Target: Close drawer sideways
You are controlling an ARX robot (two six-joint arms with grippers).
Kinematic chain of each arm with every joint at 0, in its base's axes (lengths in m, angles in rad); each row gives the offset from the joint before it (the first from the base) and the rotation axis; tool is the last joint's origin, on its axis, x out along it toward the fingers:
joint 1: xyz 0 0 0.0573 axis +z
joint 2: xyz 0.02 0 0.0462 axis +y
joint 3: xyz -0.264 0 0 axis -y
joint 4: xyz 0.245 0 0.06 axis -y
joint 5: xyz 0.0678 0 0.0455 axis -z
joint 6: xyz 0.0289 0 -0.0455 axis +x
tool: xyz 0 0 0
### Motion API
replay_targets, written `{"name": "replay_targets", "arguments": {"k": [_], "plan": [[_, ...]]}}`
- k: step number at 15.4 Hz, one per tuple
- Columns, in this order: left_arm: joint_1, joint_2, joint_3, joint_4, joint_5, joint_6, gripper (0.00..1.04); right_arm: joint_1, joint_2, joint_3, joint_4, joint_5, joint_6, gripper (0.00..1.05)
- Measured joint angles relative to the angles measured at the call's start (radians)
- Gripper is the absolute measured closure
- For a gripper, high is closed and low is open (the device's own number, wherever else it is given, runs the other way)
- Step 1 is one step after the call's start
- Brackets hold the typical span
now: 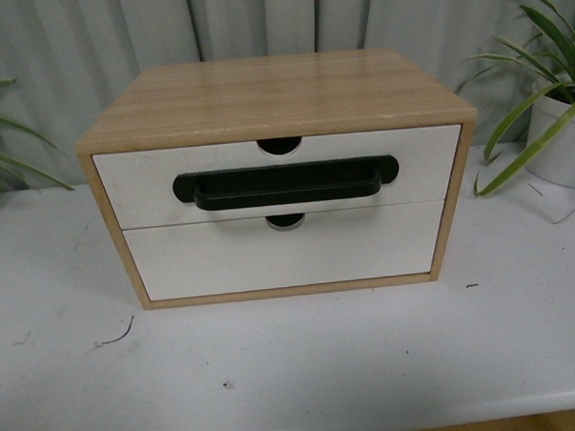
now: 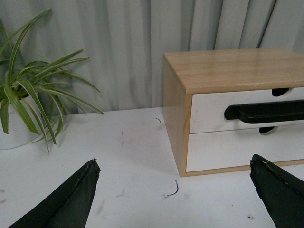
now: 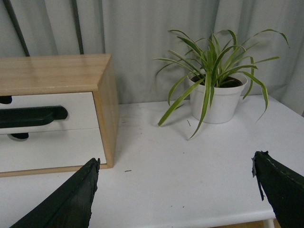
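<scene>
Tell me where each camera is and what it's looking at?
Front view: sits on the robot's body, faces the cabinet and its drawer; no arms show.
Left wrist view: on the left arm, sees the cabinet's left end and a plant; the open left hand shows.
Right wrist view: on the right arm, sees the cabinet's right end and another plant; the open right hand shows.
All three share the drawer.

Wide shallow white-fronted drawer [image 1: 278, 176] w/ long black bar handle, half-round notch in top edge: upper slot of light-wood cabinet, front flush w/ frame, shut.
</scene>
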Motion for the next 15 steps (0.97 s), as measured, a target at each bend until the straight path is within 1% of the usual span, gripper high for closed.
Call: {"name": "replay_targets", "arguments": {"k": [15], "plan": [[0.000, 0.000, 0.000, 0.000, 0.000, 0.000, 0.07, 0.000, 0.000, 0.000, 0.000, 0.000, 0.000, 0.06]]}}
